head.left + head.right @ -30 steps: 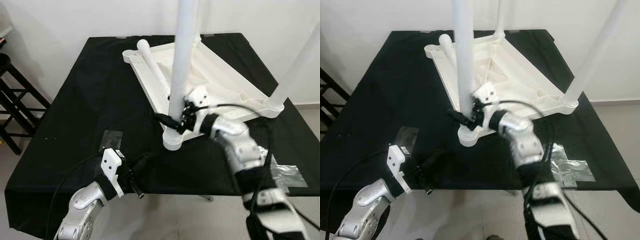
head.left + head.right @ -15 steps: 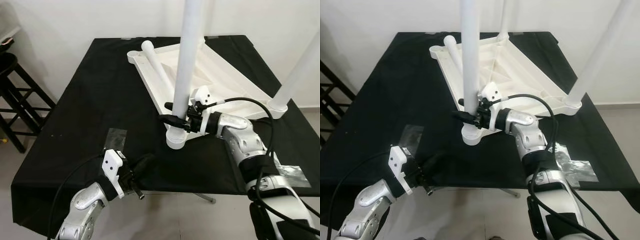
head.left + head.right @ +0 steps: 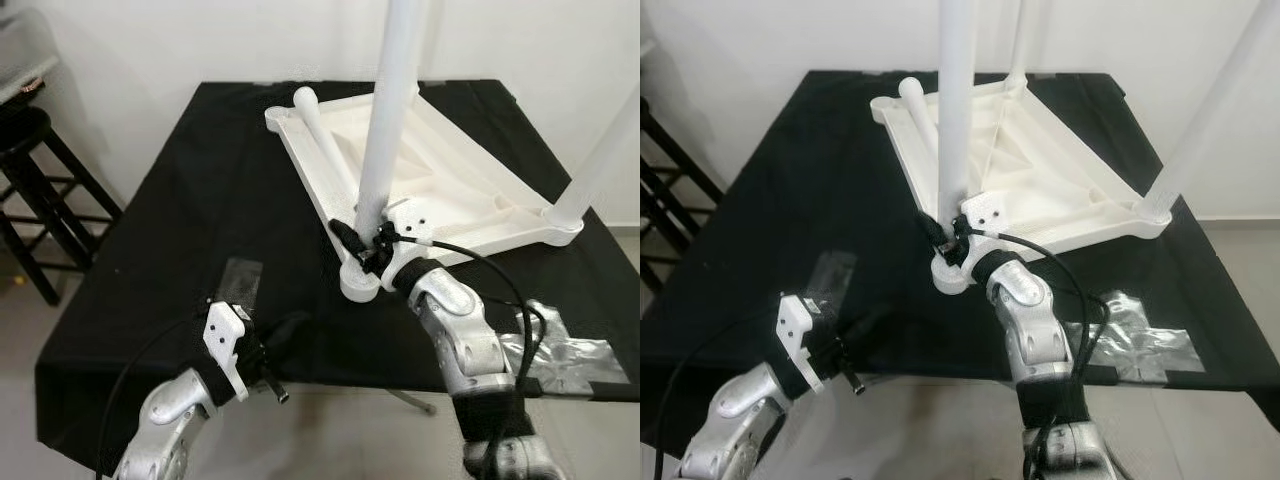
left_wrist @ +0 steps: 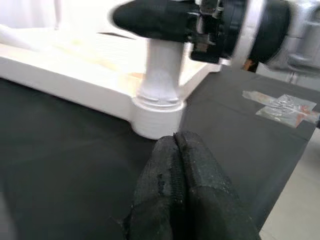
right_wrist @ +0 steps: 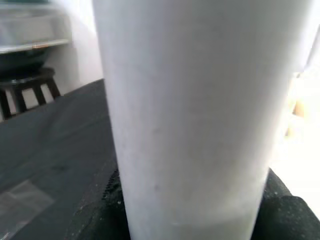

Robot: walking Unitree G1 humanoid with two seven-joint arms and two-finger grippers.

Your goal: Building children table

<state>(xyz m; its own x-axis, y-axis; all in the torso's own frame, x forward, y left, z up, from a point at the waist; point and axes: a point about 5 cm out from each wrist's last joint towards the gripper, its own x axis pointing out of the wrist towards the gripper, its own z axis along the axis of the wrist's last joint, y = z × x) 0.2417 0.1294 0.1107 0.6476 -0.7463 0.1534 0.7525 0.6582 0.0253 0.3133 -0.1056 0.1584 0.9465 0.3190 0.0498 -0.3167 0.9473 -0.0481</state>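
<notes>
The white children's table [image 3: 470, 190] lies upside down on the black-covered tabletop [image 3: 200, 220]. A white leg [image 3: 385, 130] stands upright in its near corner socket [image 3: 360, 285]. My right gripper [image 3: 360, 240] is shut on this leg just above the socket; in the right wrist view the leg [image 5: 195, 100] sits between the black fingers [image 5: 97, 215]. Two more legs stand upright, one at the right corner [image 3: 600, 160]. A loose leg [image 3: 322, 135] lies inside the frame. My left gripper [image 4: 175, 190] is shut and empty, low over the cloth in front of the socket [image 4: 157, 117].
A dark stool [image 3: 30, 190] stands left of the tabletop. Clear tape patches stick to the cloth at the near left [image 3: 240, 280] and near right [image 3: 570, 350]. A black cable [image 3: 490, 275] loops from my right wrist over the cloth.
The camera has shifted. My right forearm has swung from the right side round to the near side of the leg, still gripping it. The left arm has barely moved.
</notes>
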